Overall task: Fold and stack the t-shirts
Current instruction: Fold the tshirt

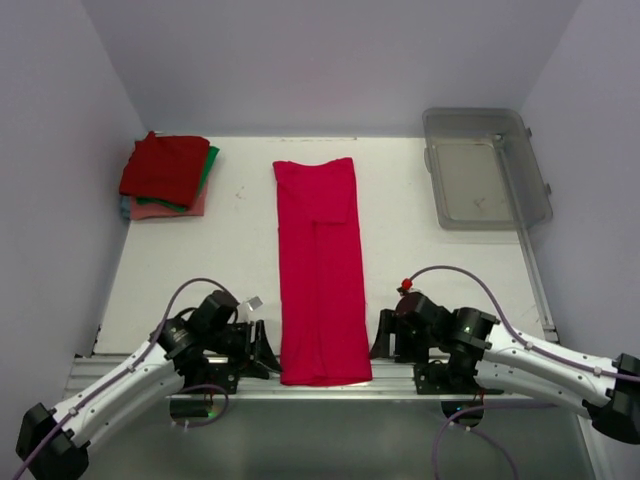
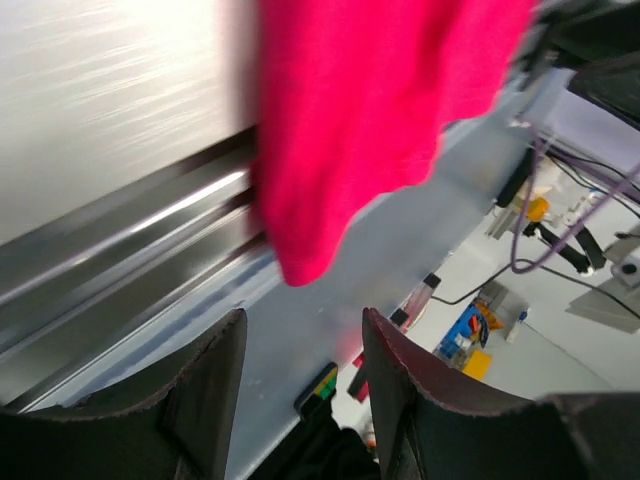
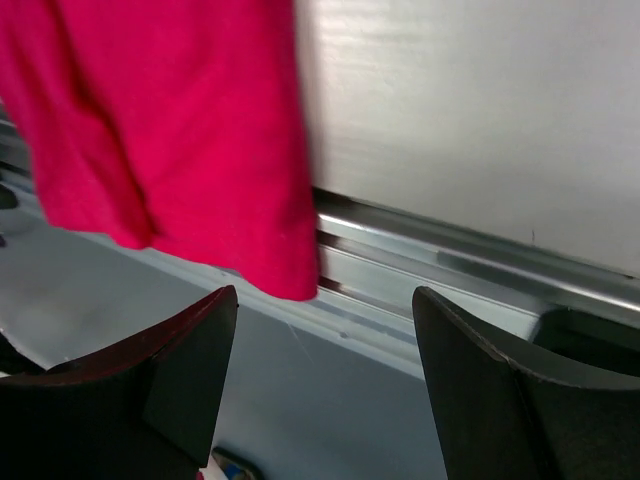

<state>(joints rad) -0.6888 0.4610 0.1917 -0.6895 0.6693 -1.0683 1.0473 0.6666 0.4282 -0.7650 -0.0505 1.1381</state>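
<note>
The left hand sits low at the near edge of the desk. Its two fingers are moderately parted with nothing between them. In the left wrist view they point at the near end of the crimson-pink t-shirt, whose corner droops over the metal rail along the desk's front. Hand and cloth are apart.

The right hand mirrors it on the other side of the shirt. Its fingers are spread wide and empty, aimed at the opposite hanging corner without touching it.

The crimson-pink t-shirt lies between the two hands as a long narrow strip, folded lengthwise. It runs down the middle of the desk from the front edge toward the back wall.

In the far left corner is a stack of folded shirts: a dark red t-shirt on top, a green t-shirt showing beneath it, and a salmon-pink t-shirt at the bottom. At the far right stands a clear grey bin.
</note>
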